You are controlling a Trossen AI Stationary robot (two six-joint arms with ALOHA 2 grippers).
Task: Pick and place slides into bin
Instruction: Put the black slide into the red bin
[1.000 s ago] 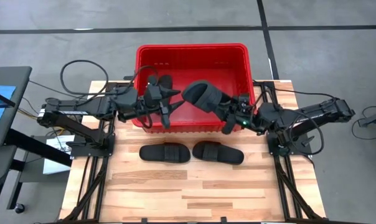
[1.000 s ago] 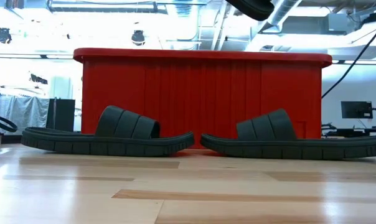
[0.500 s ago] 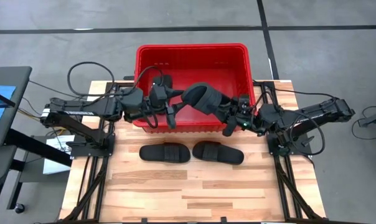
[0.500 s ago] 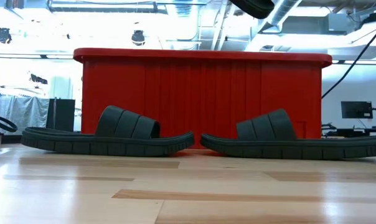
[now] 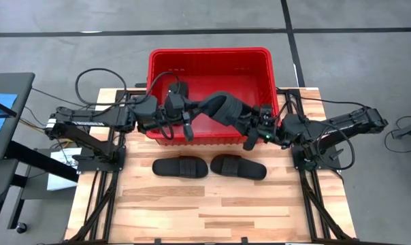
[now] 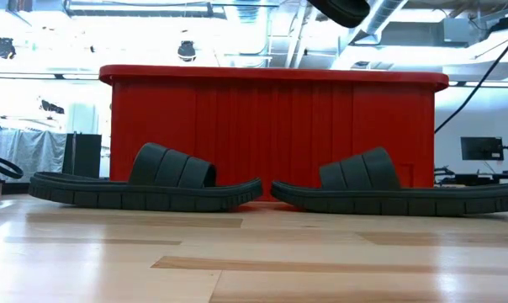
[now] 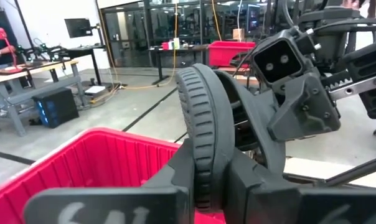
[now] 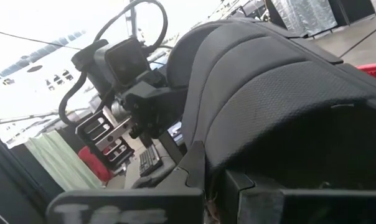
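A black slide (image 5: 222, 107) hangs over the near part of the red bin (image 5: 209, 52), held between both arms. My left gripper (image 5: 194, 112) is shut on its left end, and my right gripper (image 5: 245, 121) is shut on its right end. The low view shows only a bit of this slide (image 6: 342, 10), above the bin (image 6: 271, 126). Two more slides (image 5: 180, 167) (image 5: 238, 167) lie sole-down on the wooden table, side by side just in front of the bin's near wall. My left gripper pinches the ribbed rim of the sole (image 7: 203, 146) between its two fingers, at the slide's left end. The fingers come about level from the table's left. The slide stands on its edge, lifted clear above the bin. My right gripper is shut on the slide's right end (image 8: 214, 152), coming from the table's right, slanting toward the far side. The ribbed strap (image 8: 238, 56) arches just past the fingers. The fingers themselves hide the exact place of the pinch.
The bin takes up the table's far middle. The bare wooden top (image 5: 205, 211) stretches toward the near edge in front of the two lying slides. Both arms' bases and cables flank the table. A side table with a blue screen (image 5: 1, 109) stands at the left.
My left gripper has moved toward the table's right, up to the slide that my right gripper holds over the bin, and has shut on the slide's left end. The slide and my right gripper have stayed about where they were.
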